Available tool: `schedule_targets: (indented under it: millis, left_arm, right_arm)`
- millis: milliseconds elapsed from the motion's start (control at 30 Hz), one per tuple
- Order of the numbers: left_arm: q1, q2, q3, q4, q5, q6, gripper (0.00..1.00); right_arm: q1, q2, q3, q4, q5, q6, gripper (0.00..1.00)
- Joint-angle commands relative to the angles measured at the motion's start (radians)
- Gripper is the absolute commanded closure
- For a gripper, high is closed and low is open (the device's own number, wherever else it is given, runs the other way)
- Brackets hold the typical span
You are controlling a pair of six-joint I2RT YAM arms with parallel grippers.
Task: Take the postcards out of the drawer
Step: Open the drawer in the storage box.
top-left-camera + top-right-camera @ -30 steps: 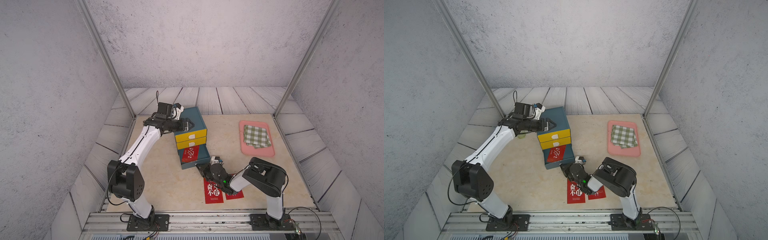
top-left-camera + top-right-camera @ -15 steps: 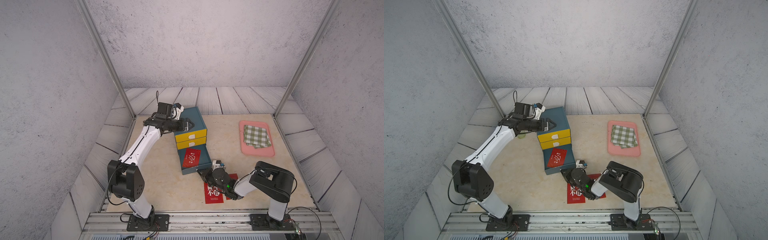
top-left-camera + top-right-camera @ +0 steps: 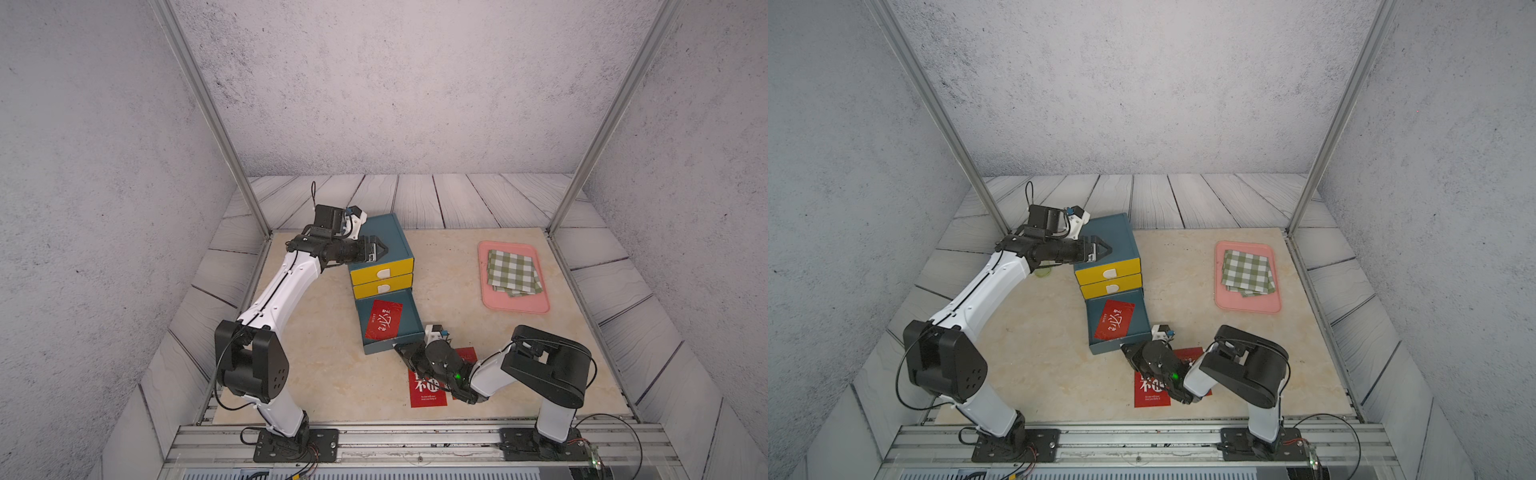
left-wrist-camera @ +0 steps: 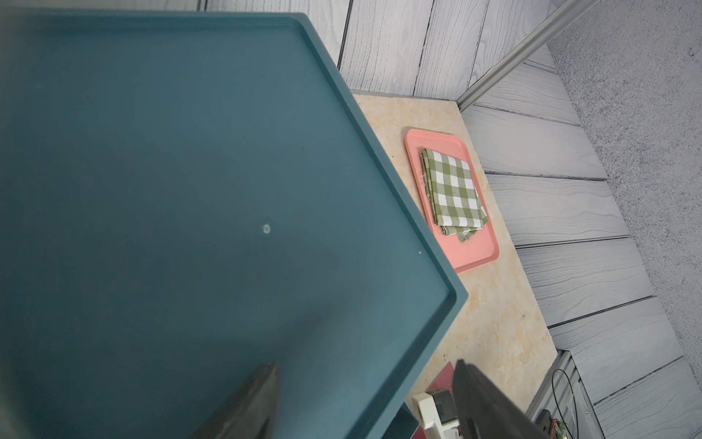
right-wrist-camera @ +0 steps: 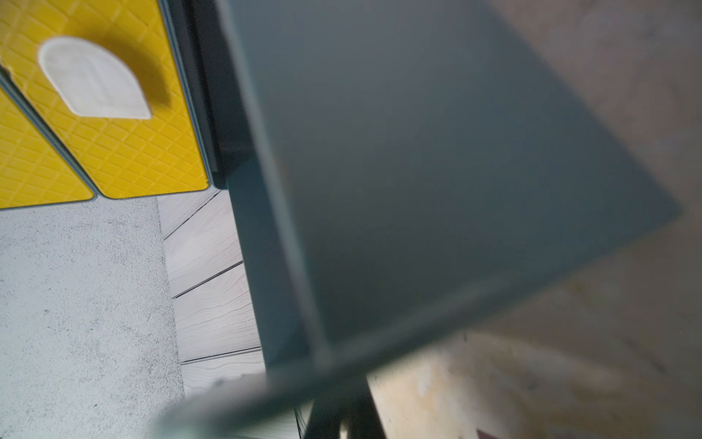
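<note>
The bottom drawer of the teal cabinet stands pulled out. One red postcard lies flat and askew inside it. Two more postcards lie on the table in front, partly under my right arm. My right gripper is low at the middle of the drawer's front, shut on its handle, which is mostly hidden. My left gripper is open and empty at the cabinet top's front left edge, one finger over the top, one past the rim.
A pink tray with a folded green-and-white checked cloth sits at the right back of the table. The two upper yellow drawers are closed. Frame posts stand at both back corners.
The bottom drawer has slid further out toward the front with my right gripper at its front, showing more of the postcard inside. The left arm has stayed still.
</note>
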Motion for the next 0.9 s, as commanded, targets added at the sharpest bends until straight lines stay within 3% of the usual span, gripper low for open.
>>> schedule_targets:
  millis: [0,700,867]
  left_arm:
    - [0.011,0.029,-0.023,-0.063,-0.009,0.007,0.22]
    - [0.012,0.021,-0.034,-0.059,-0.009,0.001,0.22]
    - [0.013,0.019,-0.033,-0.061,-0.012,0.001,0.22]
  right_arm:
    - [0.008,-0.063,-0.023,-0.013,0.021,-0.001,0.97]
    - [0.03,-0.039,-0.058,0.009,0.024,0.031,0.95]
    - [0.03,-0.041,-0.061,0.009,0.028,0.036,0.84]
